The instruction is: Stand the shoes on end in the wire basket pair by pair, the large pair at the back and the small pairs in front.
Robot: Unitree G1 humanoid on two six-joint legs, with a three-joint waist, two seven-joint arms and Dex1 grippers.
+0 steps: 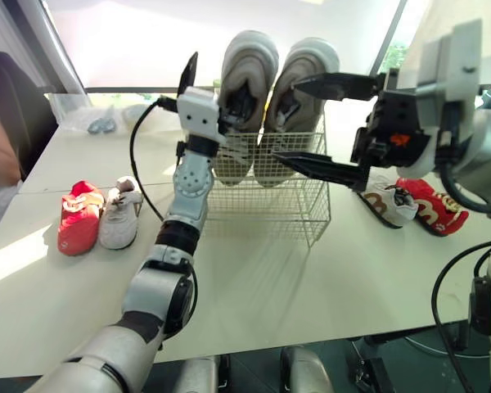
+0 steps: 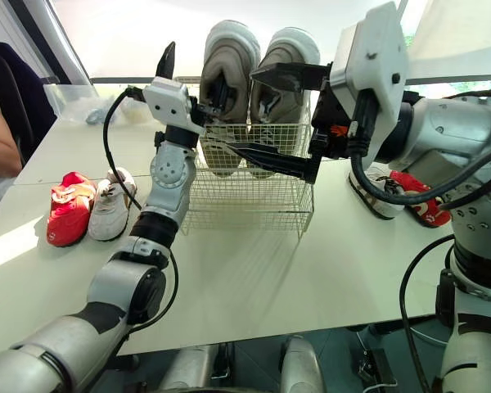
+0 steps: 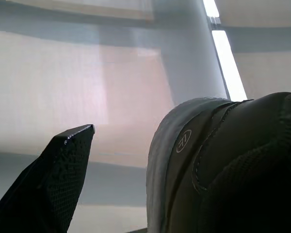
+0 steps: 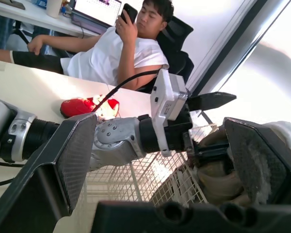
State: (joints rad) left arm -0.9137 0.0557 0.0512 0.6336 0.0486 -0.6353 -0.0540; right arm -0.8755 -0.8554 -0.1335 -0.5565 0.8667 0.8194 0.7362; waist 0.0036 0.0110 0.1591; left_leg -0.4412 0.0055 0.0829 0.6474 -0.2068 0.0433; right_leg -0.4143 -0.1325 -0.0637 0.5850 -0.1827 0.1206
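White surface (image 1: 254, 278) bears the basket (image 1: 266, 209), large pair (image 1: 280, 74) on end at its back, the left claw (image 1: 215, 78) wide astride the rim of one large shoe (image 1: 247, 56), while the wide, empty right claw (image 1: 288, 119) hovers nearer the small pair (image 1: 409, 201) lying flat right of the basket than the left-hand pair (image 1: 98, 214).

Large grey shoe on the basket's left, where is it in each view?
Left eye: large grey shoe top centre, in the wire basket.
Right eye: top centre.
Left wrist: close up, beside the left tool's finger.
Right wrist: between the right tool's fingers.
Shared landmark: that finger.
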